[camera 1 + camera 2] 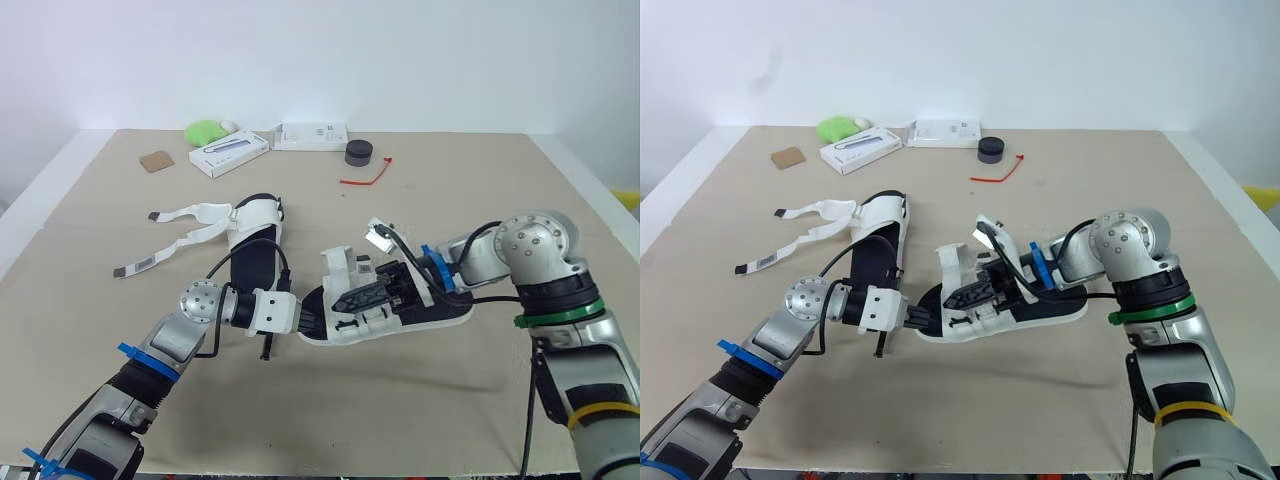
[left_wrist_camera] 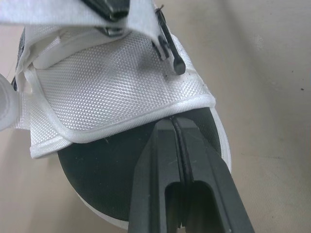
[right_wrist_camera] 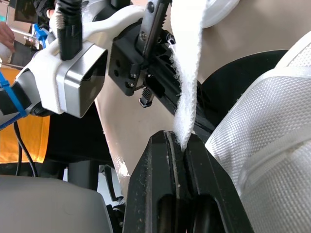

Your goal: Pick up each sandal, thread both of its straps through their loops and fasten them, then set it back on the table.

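Sandal (image 1: 372,322) lies on the table (image 1: 480,400) between the 2 grippers, toe toward the left gripper (image 1: 312,320) and heel toward the right gripper (image 3: 181,143). The left jaws are pressed together over the black footbed (image 2: 92,170), tips at the hem of the white mesh upper (image 2: 112,92); whether they pinch that hem cannot be told. The right jaws are clamped on the end of a white fuzzy strap (image 3: 187,73), which rises straight away from them, just beside the left jaws. Beyond the left jaws lies a second sandal (image 1: 255,225) with 2 loose straps (image 1: 185,213) spread out away from both jaws. Well beyond both jaws are a red tie (image 1: 368,178), a black round object (image 1: 359,152), 2 white boxes (image 1: 230,153), a green object (image 1: 205,131) and a brown card (image 1: 156,160).
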You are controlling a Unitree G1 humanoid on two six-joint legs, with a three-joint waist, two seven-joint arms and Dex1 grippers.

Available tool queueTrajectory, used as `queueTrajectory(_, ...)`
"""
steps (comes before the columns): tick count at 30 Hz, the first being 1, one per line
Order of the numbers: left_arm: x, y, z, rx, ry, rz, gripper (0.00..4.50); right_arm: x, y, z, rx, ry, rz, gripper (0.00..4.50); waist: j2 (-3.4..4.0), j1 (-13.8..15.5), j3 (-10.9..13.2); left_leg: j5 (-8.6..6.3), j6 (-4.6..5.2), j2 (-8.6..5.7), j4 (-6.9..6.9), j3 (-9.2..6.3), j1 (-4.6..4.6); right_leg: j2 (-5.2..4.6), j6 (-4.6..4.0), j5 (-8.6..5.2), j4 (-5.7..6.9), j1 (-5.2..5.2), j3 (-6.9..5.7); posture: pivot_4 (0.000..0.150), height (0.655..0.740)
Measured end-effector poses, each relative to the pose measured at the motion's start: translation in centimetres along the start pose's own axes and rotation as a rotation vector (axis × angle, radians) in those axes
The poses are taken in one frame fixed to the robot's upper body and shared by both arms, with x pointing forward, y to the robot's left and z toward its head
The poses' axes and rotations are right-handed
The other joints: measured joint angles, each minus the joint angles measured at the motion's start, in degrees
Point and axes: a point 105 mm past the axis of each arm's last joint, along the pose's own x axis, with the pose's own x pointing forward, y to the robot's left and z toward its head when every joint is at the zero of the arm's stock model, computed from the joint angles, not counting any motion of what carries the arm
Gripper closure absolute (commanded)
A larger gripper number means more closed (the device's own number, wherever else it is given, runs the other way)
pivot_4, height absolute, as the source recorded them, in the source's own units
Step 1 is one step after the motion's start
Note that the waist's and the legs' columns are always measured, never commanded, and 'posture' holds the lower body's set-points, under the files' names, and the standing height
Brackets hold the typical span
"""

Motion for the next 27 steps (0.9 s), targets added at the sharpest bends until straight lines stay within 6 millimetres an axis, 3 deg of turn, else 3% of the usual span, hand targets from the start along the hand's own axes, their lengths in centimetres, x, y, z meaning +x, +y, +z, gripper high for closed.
queueTrajectory(17, 0.0, -0.1, 0.0, -0.002, -0.002, 0.005, 4.5, 0.1, -1.5, 0.5, -0.034, -0.037, -0.113, 4.43, 0.01, 0.0, -0.01, 0.0, 0.0, 0.0, 0.0, 0.0, 0.0, 0.02, 0.06, -0.04, 0.0, 0.0, 0.0, 0.15, 0.74)
queueTrajectory(27, 0.0, -0.1, 0.0, -0.001, -0.002, 0.006, 4.5, -0.3, 0.0, 0.4, -0.03, -0.024, -0.024, 4.43, 0.02, -0.01, 0.0, 0.0, 0.0, 0.0, 0.0, -0.01, -0.01, -0.01, -0.01, 0.0, -0.01, 0.0, 0.0, 0.15, 0.74)
